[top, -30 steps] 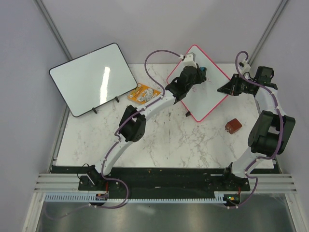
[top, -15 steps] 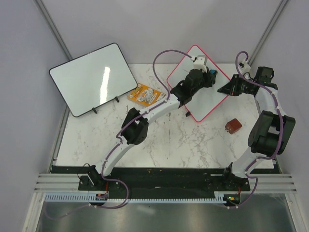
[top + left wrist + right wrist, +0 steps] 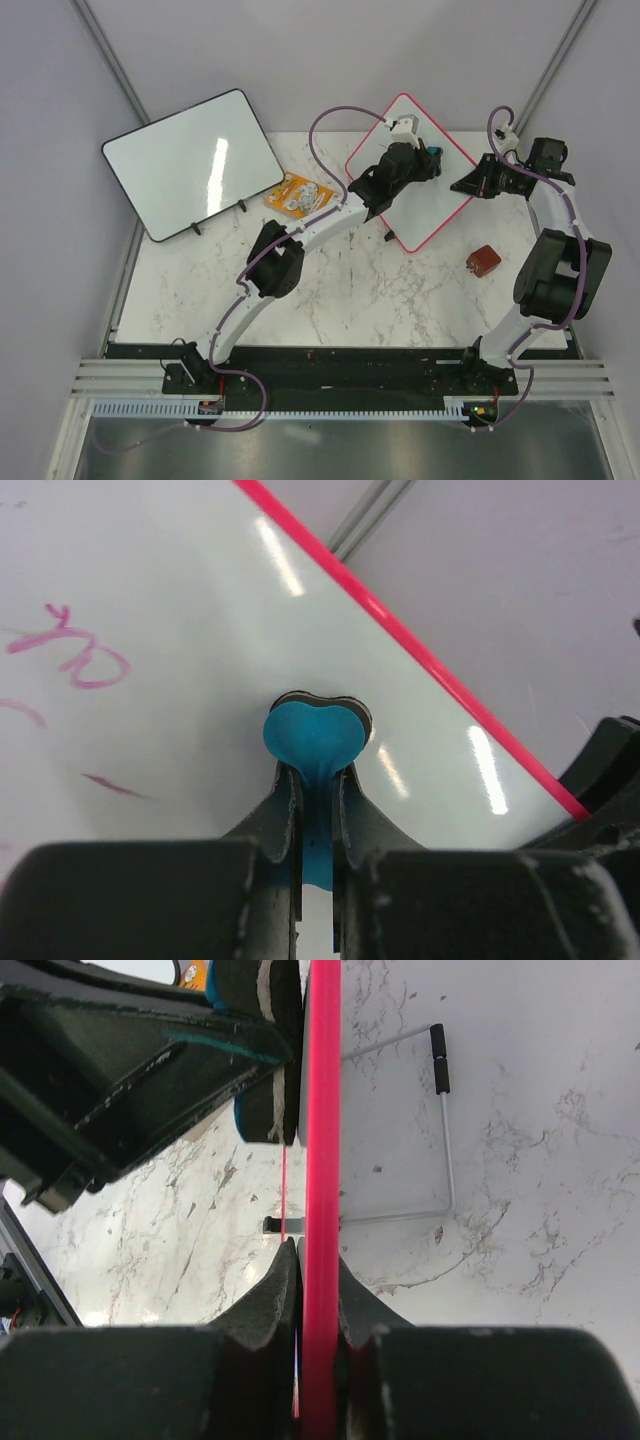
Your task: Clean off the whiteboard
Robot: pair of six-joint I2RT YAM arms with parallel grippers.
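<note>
The whiteboard (image 3: 432, 208), square with a pink frame, stands tilted at the back of the table. My left gripper (image 3: 428, 160) is shut on a blue eraser (image 3: 314, 734), whose pad is pressed flat against the white surface (image 3: 160, 570) near the board's upper right edge. Faint red handwriting (image 3: 78, 658) shows to the left of the eraser. My right gripper (image 3: 316, 1260) is shut on the pink frame (image 3: 322, 1110) at the board's right corner (image 3: 466, 186). From the right wrist the left gripper (image 3: 150, 1050) looms beside the board's face.
A larger black-framed whiteboard (image 3: 190, 165) leans at the back left. An orange packet (image 3: 298, 193) lies between the two boards. A small reddish-brown block (image 3: 484, 260) sits on the marble to the right. The board's wire stand (image 3: 445, 1140) rests on the table behind it.
My left gripper has slid the eraser rightward across the upper part of the board, then back a little. The right gripper has stayed clamped on the frame.
</note>
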